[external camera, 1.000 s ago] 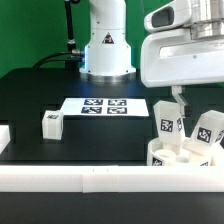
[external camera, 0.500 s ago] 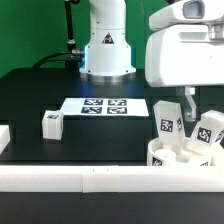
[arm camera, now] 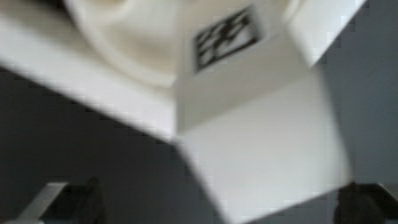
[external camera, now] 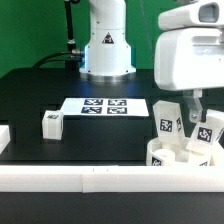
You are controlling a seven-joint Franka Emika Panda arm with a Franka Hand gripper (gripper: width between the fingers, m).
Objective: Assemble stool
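**Open hand above the standing legs, grasp to line up**

Desk: black. Seat disc sits toward the exterior view's right. Leg A and leg B stand upright on it. The third leg lies well apart. The hand hangs above the pair, jaws wide and empty. Judgement: centre on one leg, square the fingers to its flat faces and descend straight, because the neighbouring leg is easily clipped.

Marker board lies between the loose leg, on the exterior view's left, and the seat disc.
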